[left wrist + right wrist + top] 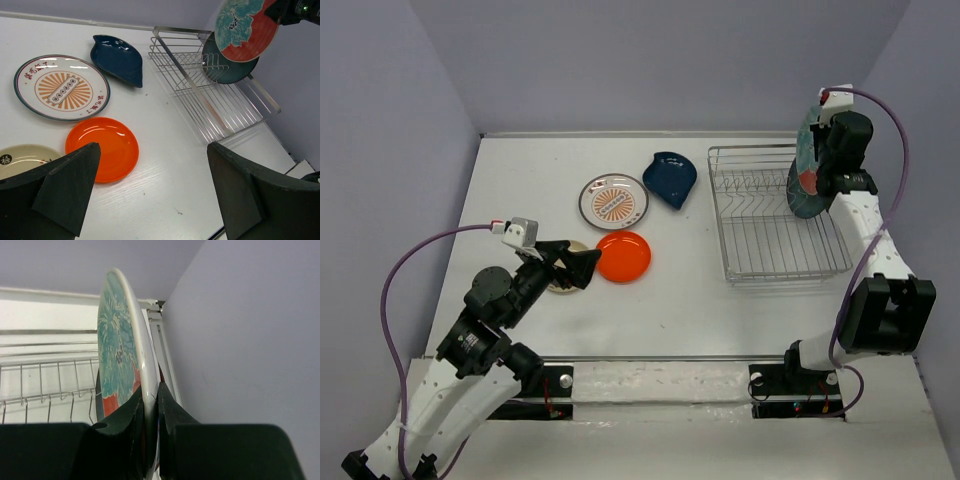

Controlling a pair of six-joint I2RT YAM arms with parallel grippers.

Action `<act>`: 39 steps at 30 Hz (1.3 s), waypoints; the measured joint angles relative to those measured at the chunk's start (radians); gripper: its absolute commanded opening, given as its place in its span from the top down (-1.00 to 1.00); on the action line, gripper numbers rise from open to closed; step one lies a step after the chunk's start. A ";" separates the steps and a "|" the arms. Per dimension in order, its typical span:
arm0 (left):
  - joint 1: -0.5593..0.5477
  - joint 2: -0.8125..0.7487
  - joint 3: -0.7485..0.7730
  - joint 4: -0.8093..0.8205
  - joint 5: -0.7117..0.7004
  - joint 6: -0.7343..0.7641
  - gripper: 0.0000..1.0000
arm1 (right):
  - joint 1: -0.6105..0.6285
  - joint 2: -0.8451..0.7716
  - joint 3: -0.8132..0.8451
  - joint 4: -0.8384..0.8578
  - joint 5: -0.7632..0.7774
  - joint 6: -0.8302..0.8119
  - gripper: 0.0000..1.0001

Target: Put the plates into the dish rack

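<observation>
Six plates are in view, one of each sort: one large teal-and-red flowered plate [245, 25], one dark teal plate [225, 70], one white plate with an orange sunburst [61, 87], one dark blue irregular dish [117, 57], one plain orange plate [102, 147] and one small cream plate [22, 156]. There is one rectangular silver wire dish rack [192, 87] and one white table [700, 320]. Two black two-finger grippers show — the left gripper [152, 145] and the right gripper [150, 390] — and there are two cables, one left purple cable [386, 300] and one right purple cable [907, 160].
</observation>
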 measured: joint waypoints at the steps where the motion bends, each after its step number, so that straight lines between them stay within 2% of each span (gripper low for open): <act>1: 0.000 0.000 0.000 0.000 0.000 0.000 -0.98 | -0.001 0.000 -0.006 -0.002 0.000 -0.003 0.86; 10: 0.000 0.000 0.000 0.000 0.000 0.000 -0.98 | -0.005 0.018 -0.094 -0.005 -0.003 -0.008 0.86; 16: 0.000 0.005 0.000 0.000 -0.004 0.000 -0.98 | -0.005 0.022 -0.167 0.015 -0.028 0.071 0.86; 20: 0.000 0.031 0.000 -0.005 -0.021 0.000 -0.98 | -0.005 0.032 -0.198 0.058 -0.031 0.123 0.77; 23: 0.000 0.058 0.000 -0.012 -0.032 0.000 -0.98 | -0.010 0.035 -0.210 0.075 -0.028 0.166 0.03; 24: 0.000 0.064 0.000 -0.013 -0.036 -0.001 -0.98 | -0.012 0.036 -0.210 0.079 -0.022 0.188 -0.33; 27: 0.000 0.096 0.000 -0.011 -0.051 -0.005 -0.98 | -0.012 0.036 -0.198 0.100 0.005 0.223 -0.65; 29: 0.000 0.138 0.001 -0.013 -0.066 -0.012 -0.98 | -0.010 0.036 -0.174 0.098 0.029 0.245 -0.76; 34: 0.005 0.269 0.014 -0.011 -0.075 -0.039 -0.98 | -0.010 0.027 -0.076 0.063 0.112 0.328 -0.78; 39: 0.014 0.396 0.055 0.005 -0.108 -0.065 -0.97 | -0.010 -0.063 -0.025 -0.019 0.080 0.497 -0.78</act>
